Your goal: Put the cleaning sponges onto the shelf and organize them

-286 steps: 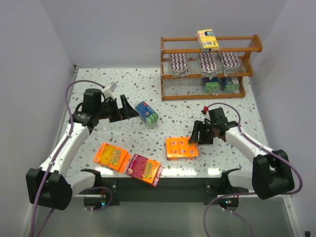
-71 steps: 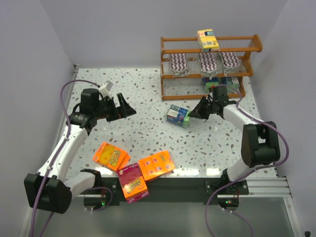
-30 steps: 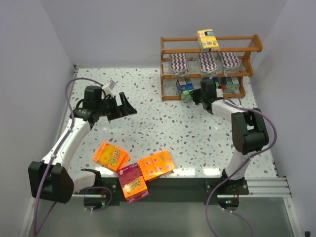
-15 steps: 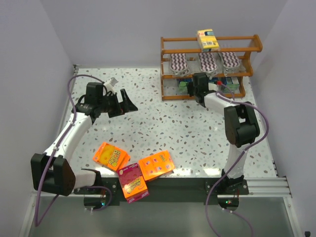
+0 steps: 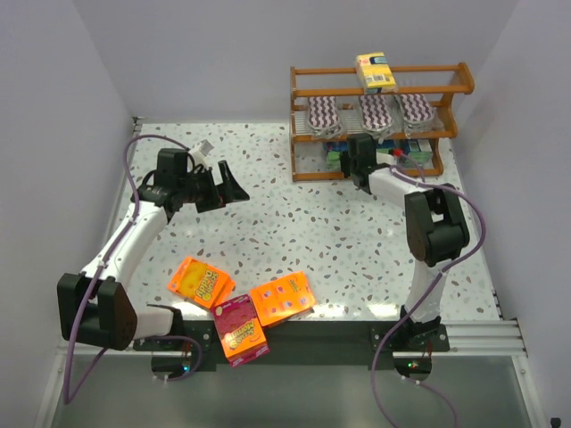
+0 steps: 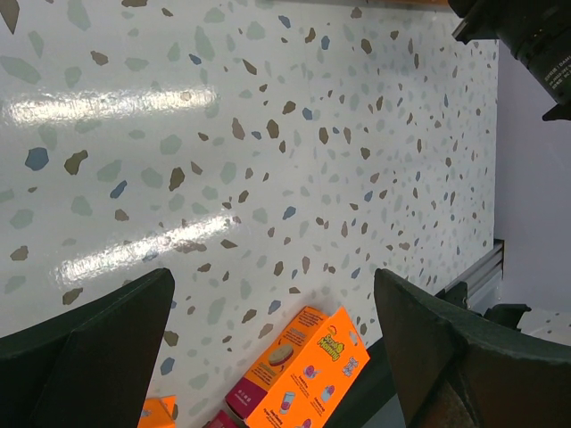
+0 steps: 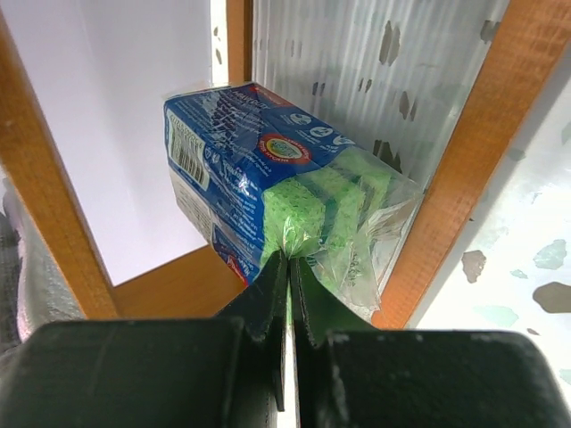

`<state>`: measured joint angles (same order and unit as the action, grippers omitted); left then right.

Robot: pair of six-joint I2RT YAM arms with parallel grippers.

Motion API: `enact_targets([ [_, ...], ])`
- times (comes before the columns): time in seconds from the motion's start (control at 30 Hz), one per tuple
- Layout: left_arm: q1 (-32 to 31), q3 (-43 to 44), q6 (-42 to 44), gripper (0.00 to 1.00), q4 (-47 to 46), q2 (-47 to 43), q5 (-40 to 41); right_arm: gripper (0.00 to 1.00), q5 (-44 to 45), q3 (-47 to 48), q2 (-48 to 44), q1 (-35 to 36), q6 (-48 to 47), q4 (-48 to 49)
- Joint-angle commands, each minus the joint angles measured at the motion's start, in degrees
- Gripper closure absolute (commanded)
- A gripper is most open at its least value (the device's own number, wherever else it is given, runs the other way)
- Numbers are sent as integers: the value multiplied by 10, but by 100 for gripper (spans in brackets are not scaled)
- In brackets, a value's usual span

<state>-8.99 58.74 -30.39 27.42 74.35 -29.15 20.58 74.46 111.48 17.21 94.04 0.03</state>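
Observation:
My right gripper (image 7: pixel 290 259) is shut on the clear wrap at the end of a blue-and-green sponge pack (image 7: pixel 268 169). It holds this pack (image 5: pixel 333 160) inside the left end of the bottom tier of the orange-brown shelf (image 5: pixel 446 89). The right gripper (image 5: pixel 348 163) is at the shelf's front. A yellow block (image 5: pixel 376 73) lies on the top tier. Three zigzag oval pads (image 5: pixel 376 111) fill the middle tier. More blue-green packs (image 5: pixel 415 148) sit at the bottom right. My left gripper (image 5: pixel 234 185) hovers open over the left of the table, holding nothing.
Two orange boxes (image 5: pixel 201 283) (image 5: pixel 282 299) and a pink box (image 5: pixel 239 328) lie near the table's front edge. The left wrist view shows an orange box (image 6: pixel 308 370) beyond the open left gripper (image 6: pixel 274 275). Wooden shelf posts (image 7: pixel 500 134) frame the held pack.
The right gripper has carried the blue-green pack from the table into the bottom tier. The left arm has barely shifted.

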Motion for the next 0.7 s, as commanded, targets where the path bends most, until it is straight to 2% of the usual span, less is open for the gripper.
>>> enact_targets([
  [0.0, 6, 17, 1, 0, -19, -4, -6, 95, 31, -8, -19, 2, 1, 1],
  [0.17, 6, 8, -5, 0, -28, -12, -8, 59, 4, -17, -31, 1, 0, 13],
  [0.2, 6, 7, -6, 0, -29, -14, -8, 43, 0, -22, -43, 2, -3, 16],
  [0.27, 6, 4, -7, 0, -32, -18, -9, 24, -4, -26, -58, 1, -14, 22],
  [0.43, 6, -5, -12, 0, -43, -27, -13, 18, -35, -55, -139, -2, -29, 28],
  [0.47, 6, -7, -13, 0, -44, -28, -14, 13, -43, -60, -151, -2, -38, 21],
  [0.53, 6, -9, -13, 0, -47, -30, -18, 9, -69, -75, -193, -3, -40, -17],
  [0.57, 6, -12, -14, 0, -52, -32, -19, 2, -79, -97, -207, -3, -42, -21],
  [0.67, 5, -17, -13, 0, -60, -34, -24, 2, -129, -135, -252, -8, -49, -67],
])
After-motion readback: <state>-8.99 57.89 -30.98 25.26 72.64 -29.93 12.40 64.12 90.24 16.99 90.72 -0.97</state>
